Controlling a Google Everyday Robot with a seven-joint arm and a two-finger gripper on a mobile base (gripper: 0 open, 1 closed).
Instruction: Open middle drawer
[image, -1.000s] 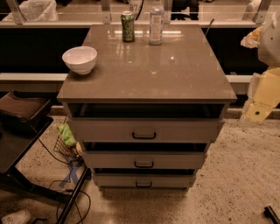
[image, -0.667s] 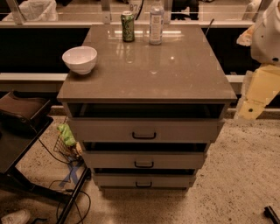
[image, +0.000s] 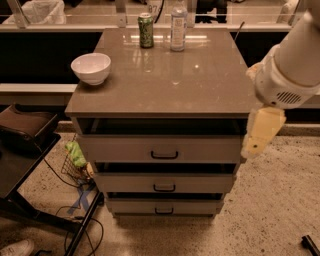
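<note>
Hanging beside the right edge of the table (image: 200, 85), the claw (image: 260, 136) is apart from the middle drawer (image: 164, 183); it is open.

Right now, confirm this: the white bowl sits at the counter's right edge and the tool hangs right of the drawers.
No: the camera view shows the white bowl at the left edge of the counter. The tool hangs right of the drawers.

White bowl (image: 91, 67), green can (image: 146, 30), clear bottle (image: 178, 27) on the countertop (image: 190, 85)
</note>
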